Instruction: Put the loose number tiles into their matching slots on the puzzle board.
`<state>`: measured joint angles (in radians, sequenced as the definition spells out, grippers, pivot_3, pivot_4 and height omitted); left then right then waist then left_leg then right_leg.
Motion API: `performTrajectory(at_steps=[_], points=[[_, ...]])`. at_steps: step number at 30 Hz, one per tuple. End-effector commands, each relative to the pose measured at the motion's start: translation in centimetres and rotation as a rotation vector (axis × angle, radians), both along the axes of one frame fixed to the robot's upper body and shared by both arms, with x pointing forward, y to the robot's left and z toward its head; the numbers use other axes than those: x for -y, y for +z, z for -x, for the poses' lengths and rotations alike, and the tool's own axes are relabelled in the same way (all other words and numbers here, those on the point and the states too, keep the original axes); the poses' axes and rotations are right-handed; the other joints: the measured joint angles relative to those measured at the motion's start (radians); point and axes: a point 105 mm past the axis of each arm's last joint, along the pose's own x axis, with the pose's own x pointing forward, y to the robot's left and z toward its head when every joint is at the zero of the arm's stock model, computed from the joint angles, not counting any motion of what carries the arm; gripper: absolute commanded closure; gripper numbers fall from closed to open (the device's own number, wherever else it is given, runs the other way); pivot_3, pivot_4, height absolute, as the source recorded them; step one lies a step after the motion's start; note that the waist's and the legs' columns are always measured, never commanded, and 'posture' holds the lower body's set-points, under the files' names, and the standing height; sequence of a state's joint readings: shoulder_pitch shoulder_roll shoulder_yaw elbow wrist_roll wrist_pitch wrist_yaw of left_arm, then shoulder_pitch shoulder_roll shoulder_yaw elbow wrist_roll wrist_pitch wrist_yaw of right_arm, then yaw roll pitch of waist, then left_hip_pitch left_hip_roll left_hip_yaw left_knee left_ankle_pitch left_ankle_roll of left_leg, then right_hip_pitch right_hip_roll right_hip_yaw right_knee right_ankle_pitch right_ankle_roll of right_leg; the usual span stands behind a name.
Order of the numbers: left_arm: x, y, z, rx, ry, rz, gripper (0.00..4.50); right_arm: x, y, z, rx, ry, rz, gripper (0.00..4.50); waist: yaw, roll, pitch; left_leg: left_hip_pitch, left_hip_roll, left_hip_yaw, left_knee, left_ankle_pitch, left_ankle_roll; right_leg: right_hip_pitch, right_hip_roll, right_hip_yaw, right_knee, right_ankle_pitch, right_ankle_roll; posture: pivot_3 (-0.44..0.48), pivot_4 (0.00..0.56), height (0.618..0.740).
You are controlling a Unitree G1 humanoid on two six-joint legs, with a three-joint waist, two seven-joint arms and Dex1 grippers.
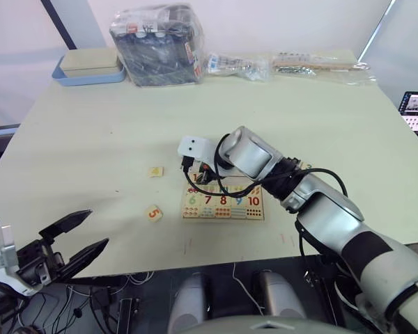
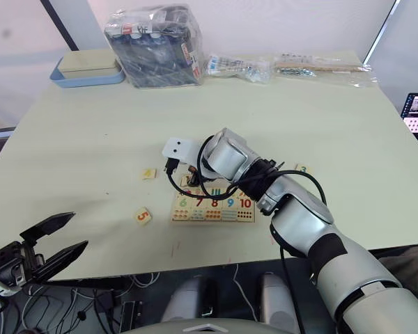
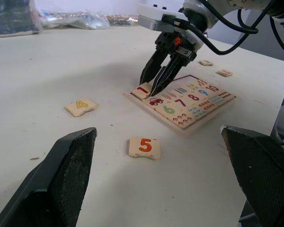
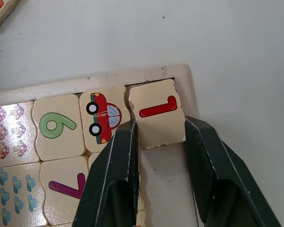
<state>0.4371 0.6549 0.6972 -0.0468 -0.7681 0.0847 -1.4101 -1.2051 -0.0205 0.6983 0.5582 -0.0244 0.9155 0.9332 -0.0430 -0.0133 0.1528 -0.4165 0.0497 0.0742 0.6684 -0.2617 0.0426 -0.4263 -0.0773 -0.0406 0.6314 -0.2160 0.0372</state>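
The right gripper [image 4: 160,142] reaches down over the far-left corner of the puzzle board [image 1: 223,203], its two black fingers [image 4: 116,175] set on either side of the red 1 tile [image 4: 157,118] and touching its edges, so that the tile is pinched between them. The tile sits at the end of the slots [image 3: 180,85], the pale strip along the board's top row, slightly askew against the board's raised rim (whether it lies fully flat in its recess cannot be told). Beside it on the board are a red car picture [image 4: 102,118] and the green 6 [image 4: 57,126]. On the table [image 1: 90,139], left of the board, the yellow 4 tile [image 3: 80,106] and the orange 5 tile [image 3: 144,147] lie loose and well apart from each other. Two more tiles [image 3: 224,73] rest on the table beyond the board's right end. The left gripper [image 1: 76,240] hangs off the table's near edge, fingers spread, holding nothing.
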Motion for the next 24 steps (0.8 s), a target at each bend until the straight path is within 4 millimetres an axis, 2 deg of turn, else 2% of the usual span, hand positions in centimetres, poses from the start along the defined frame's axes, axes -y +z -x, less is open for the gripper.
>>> performTrajectory(at_steps=[1,7,24], points=[[0.09,0.14,0.06,0.011,-0.003,-0.007,0.00,-0.42,1.50,-0.21,0.021,0.013,-0.018,3.63,0.000,0.000,0.000,0.000,0.000,0.000,0.000,0.000,0.000,0.000,0.000,0.000,0.000,0.000,0.000,0.000,0.150,0.740],[0.24,-0.09,-0.04,0.009,-0.007,-0.003,0.00,-0.93,1.85,0.37,0.005,0.041,0.019,3.63,0.000,0.000,0.000,0.000,0.000,0.000,0.000,0.000,0.000,0.000,0.004,0.000,0.000,0.000,0.000,0.000,0.150,0.740],[0.47,-0.27,0.15,0.005,-0.001,0.003,0.00,-0.87,1.68,-0.03,0.001,0.027,0.037,3.63,0.000,0.000,0.000,-0.001,0.000,0.000,-0.001,-0.001,-0.001,-0.002,-0.001,-0.001,0.000,0.000,0.000,0.000,0.150,0.740]])
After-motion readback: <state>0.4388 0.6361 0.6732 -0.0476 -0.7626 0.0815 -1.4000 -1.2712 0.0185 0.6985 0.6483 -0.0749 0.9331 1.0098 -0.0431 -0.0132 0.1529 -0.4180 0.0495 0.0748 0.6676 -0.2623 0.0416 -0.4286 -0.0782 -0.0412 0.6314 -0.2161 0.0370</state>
